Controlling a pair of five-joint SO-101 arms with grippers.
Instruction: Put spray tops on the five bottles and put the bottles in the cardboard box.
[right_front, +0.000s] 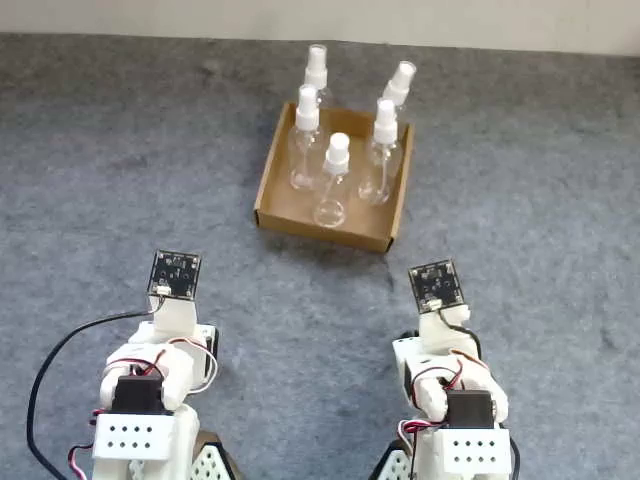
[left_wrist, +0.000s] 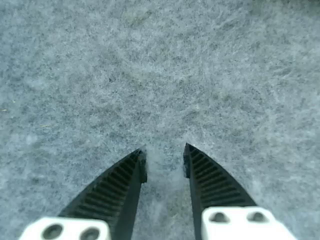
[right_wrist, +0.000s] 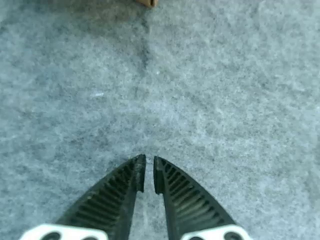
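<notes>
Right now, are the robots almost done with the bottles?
Yes, it looks finished. Done: all five bottles wear white spray tops and seem to stand inside the cardboard box. In hand: nothing. The jaws of the left arm and the right arm are empty over the grey carpet, away from the box. Left: nothing I can see.

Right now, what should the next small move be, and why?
Probably none beyond keeping both arms parked. All five bottles carry white spray tops and appear to stand inside the cardboard box. The left end effector and the right end effector hang empty over the grey mat, away from the box, so the job looks finished.
</notes>
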